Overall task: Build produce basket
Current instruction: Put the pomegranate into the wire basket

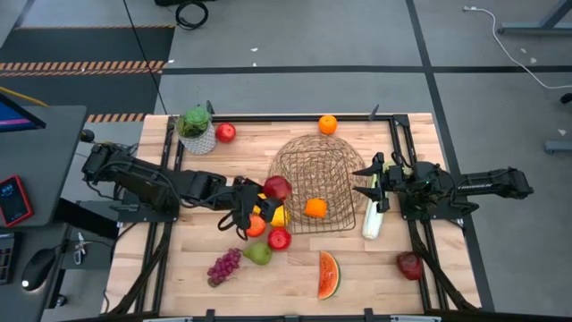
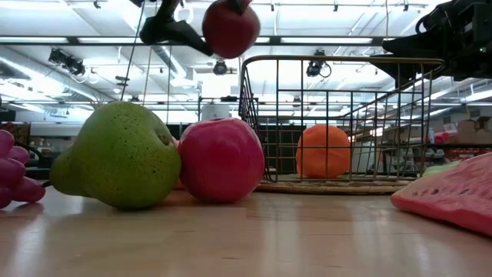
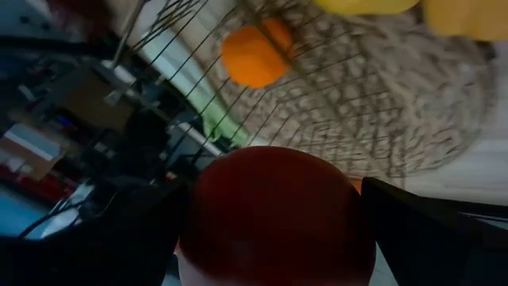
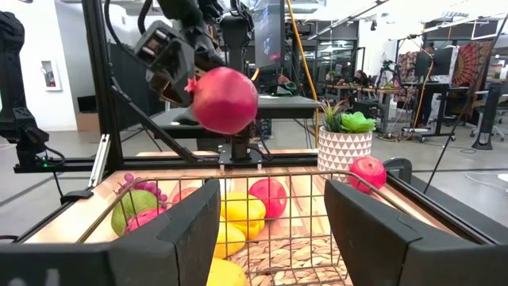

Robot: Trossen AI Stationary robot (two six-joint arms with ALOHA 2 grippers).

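My left gripper (image 1: 269, 190) is shut on a dark red apple (image 1: 277, 187), held in the air at the left rim of the wire basket (image 1: 308, 165). In the low view the apple (image 2: 231, 27) hangs higher than the basket's rim (image 2: 338, 58). An orange (image 1: 315, 207) lies inside the basket. A loose pile of an orange (image 1: 256, 225), a yellow piece (image 1: 279, 215), a red apple (image 1: 280, 238) and a green pear (image 1: 259, 254) rests on the table below my left gripper. My right gripper (image 1: 372, 184) waits open at the basket's right side, holding nothing. My left gripper pinches the dark red apple between its two fingers (image 3: 432, 238), one on each opposite side (image 3: 349, 230). The fingers come from the table's left, slanting down. The apple is lifted clear of the table and the basket.
Purple grapes (image 1: 223, 266) and a watermelon slice (image 1: 329, 275) lie near the front edge, and another dark red fruit (image 1: 410, 265) at the front right. A pale celery stalk (image 1: 371, 219) lies beside the basket. At the far edge are a potted plant (image 1: 197, 130), a red apple (image 1: 225, 132) and an orange (image 1: 328, 123).
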